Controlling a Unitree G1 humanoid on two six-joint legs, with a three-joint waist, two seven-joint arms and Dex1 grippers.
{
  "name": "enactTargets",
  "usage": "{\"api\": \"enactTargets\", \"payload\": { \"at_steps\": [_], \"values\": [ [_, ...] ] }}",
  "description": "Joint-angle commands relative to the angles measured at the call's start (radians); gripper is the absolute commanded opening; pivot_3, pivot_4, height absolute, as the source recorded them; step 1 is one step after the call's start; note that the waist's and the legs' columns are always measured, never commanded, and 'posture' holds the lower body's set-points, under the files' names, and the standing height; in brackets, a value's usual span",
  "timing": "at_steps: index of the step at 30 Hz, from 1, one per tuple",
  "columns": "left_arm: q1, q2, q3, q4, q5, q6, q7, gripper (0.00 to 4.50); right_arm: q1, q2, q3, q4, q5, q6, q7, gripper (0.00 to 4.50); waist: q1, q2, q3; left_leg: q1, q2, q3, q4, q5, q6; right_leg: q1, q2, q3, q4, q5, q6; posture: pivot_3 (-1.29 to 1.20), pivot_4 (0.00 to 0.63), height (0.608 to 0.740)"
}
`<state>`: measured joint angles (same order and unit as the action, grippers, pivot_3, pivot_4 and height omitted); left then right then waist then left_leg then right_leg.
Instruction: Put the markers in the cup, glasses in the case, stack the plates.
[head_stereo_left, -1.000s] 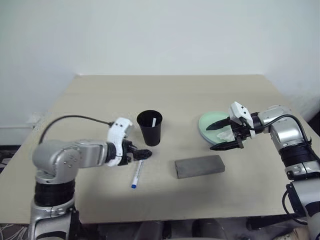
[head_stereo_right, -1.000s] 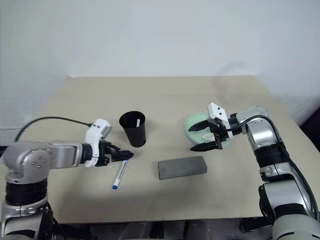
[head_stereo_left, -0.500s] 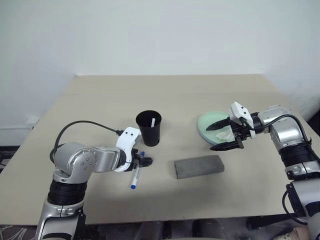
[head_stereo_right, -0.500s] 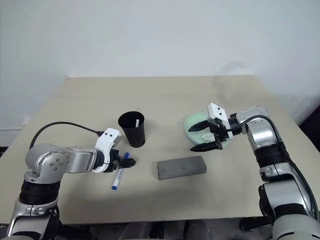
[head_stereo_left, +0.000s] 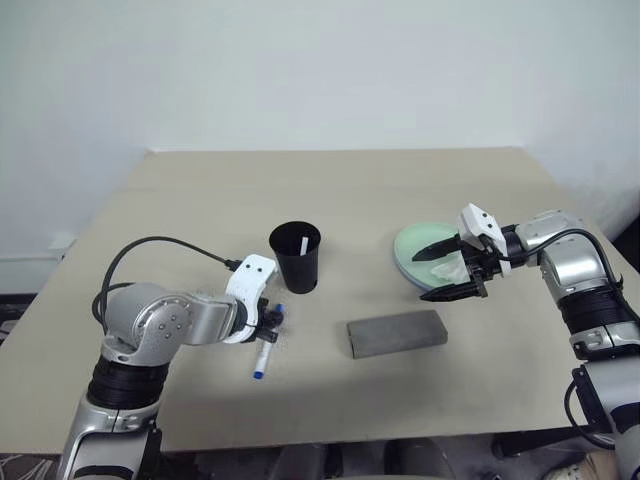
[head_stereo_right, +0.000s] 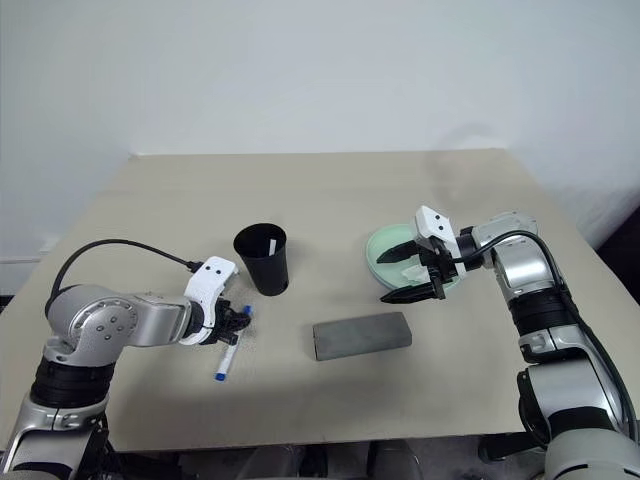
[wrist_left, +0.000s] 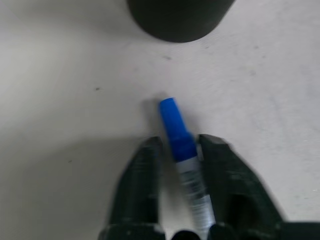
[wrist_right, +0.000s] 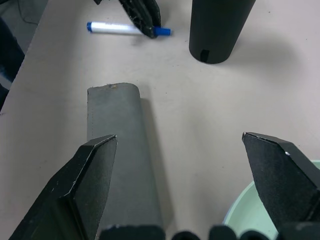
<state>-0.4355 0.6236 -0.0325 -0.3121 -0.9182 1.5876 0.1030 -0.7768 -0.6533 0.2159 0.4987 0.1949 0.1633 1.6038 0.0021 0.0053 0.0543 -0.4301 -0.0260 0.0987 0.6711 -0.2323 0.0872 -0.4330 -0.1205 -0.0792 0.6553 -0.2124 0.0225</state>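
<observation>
The blue-capped marker (head_stereo_left: 261, 360) lies on the table just in front of the black cup (head_stereo_left: 297, 256). My left gripper (wrist_left: 179, 150) points down at it, and its fingers (wrist_left: 146, 167) are closing around the lower end of the blue cap. A white pen end (head_stereo_left: 303, 243) sticks up inside the cup. The grey case (head_stereo_left: 397, 332) lies closed in the middle. My right gripper (head_stereo_left: 420, 276) hangs open over the near edge of the pale green plate (head_stereo_left: 412, 246) with nothing between its fingers. The glasses are out of view.
A crumpled white tissue (head_stereo_left: 453, 268) lies on the green plate by the right gripper. A black cable (head_stereo_left: 160, 243) loops over my left forearm. The table's far half (head_stereo_left: 340, 185) is bare, with a white wall behind it.
My left gripper has turned downward, sunk onto the blue marker and gone from wide open to partly closed around it. The right arm has not moved.
</observation>
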Motion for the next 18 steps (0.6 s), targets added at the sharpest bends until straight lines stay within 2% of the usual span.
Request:
{"api": "enactTargets", "payload": {
  "at_steps": [1,6,9,14,18],
  "values": [
    [0.002,0.03,-0.048,0.007,0.024,0.027,-0.021,0.26,-0.022,0.0,-0.016,-0.016,0.006,-0.008,0.003,4.35,0.0,0.0,0.0,0.0,0.0,0.0,0.0,0.0,0.0,0.0,0.0,0.0,0.0,0.0,0.0,0.0,0.0,0.7],
    [-0.008,0.068,-0.092,-0.057,0.081,0.008,-0.116,0.26,-0.026,0.003,-0.016,-0.01,0.005,-0.011,0.003,4.35,-0.003,0.0,0.0,0.0,0.0,0.002,-0.001,0.0,0.0,-0.002,0.0,0.0,0.0,0.0,0.0,0.0,0.0,0.7],
    [0.008,0.118,-0.098,-0.119,0.091,-0.062,-0.21,0.26,-0.03,0.006,-0.015,-0.003,0.003,-0.014,0.002,4.35,-0.004,0.0,0.0,-0.001,0.0,0.004,-0.002,0.0,0.0,-0.004,0.001,0.0,0.0,0.0,0.0,0.0,0.0,0.7],
    [0.055,0.255,-0.058,-0.234,0.117,-0.295,-0.456,0.26,-0.034,0.012,-0.014,0.001,0.001,-0.016,0.004,4.35,-0.003,-0.001,0.001,-0.003,0.0,0.006,-0.004,0.0,0.0,-0.008,0.001,0.0,0.0,0.0,-0.002,0.0,0.0,0.7],
    [0.095,0.33,-0.002,-0.251,0.155,-0.484,-0.625,0.26,-0.036,0.016,-0.014,0.005,0.0,-0.018,0.005,4.35,-0.003,-0.001,0.001,-0.003,0.0,0.009,-0.004,0.0,0.0,-0.008,0.0,0.001,0.0,-0.001,-0.003,0.0,0.0,0.7]
  ]
}}
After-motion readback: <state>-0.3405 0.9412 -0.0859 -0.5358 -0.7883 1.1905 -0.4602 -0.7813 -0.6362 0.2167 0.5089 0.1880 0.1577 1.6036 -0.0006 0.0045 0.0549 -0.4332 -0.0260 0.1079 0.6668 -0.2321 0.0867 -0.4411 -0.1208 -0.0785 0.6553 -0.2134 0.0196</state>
